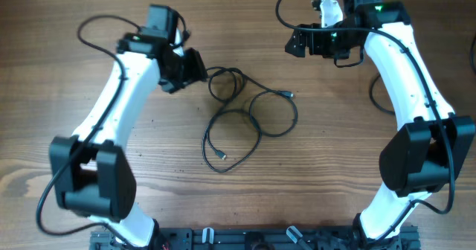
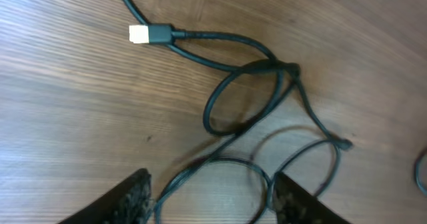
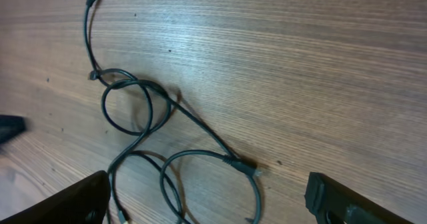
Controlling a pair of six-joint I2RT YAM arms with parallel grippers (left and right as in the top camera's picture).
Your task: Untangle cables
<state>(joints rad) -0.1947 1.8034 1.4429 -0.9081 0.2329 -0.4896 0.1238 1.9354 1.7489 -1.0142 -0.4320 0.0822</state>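
Closest to the overhead lens, my two white arms frame the scene, the left arm point(image 1: 119, 94) bent inward from the near-left corner and the right arm point(image 1: 405, 64) reaching up the right side. Beneath them stretches a wooden table point(image 1: 335, 168). Near its middle lie the cables point(image 2: 273, 65), thin black cords in several loose loops that cross and overlap one another, all flat on the wood. My left gripper point(image 2: 213, 201) hangs just beside the loops' upper-left edge with its jaws partly closed; the loops lie well below the fingers point(image 2: 130, 197), and nothing is clamped. My right gripper point(image 3: 207, 204) sits well apart from the tangle, toward the far right, jaws wide and empty. Smallest of all are the ends: a black plug point(image 2: 150, 33) with a pale tip, lying at the far side of the left wrist view, and a small dark plug point(image 3: 243, 165) on the side of the loops nearest my right gripper.
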